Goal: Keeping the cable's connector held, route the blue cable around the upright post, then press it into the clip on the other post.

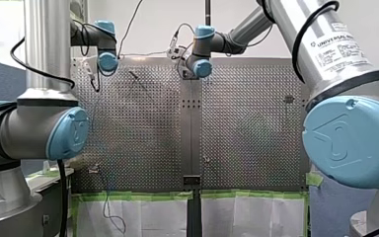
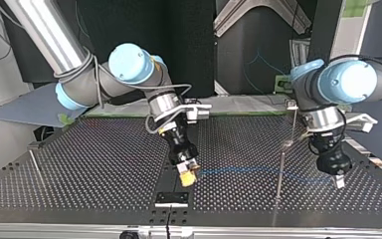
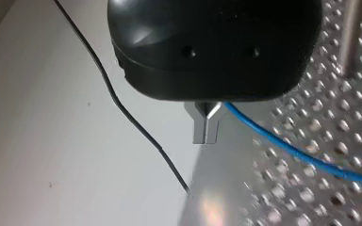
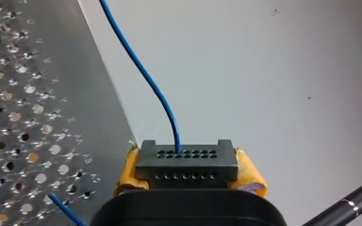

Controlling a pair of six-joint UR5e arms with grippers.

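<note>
Right gripper (image 2: 188, 178) clamps the black connector (image 4: 187, 160) between yellow pads; left gripper (image 3: 206, 134) pinches the blue cable (image 3: 287, 146) in closed metal fingers; you see the cable stretched across the top view between them, with the upright post (image 2: 280, 172) nearer your left gripper.

I work over a perforated metal tabletop (image 2: 79, 164) with a seam down its middle. In the front view, green tape (image 1: 133, 195) holds white sheets (image 1: 148, 217) along its near edge, and a thin dark wire (image 1: 109, 212) trails across them. In my left wrist view, a thin black wire (image 3: 122, 106) crosses a pale surface (image 3: 37, 141) beside the tabletop.
</note>
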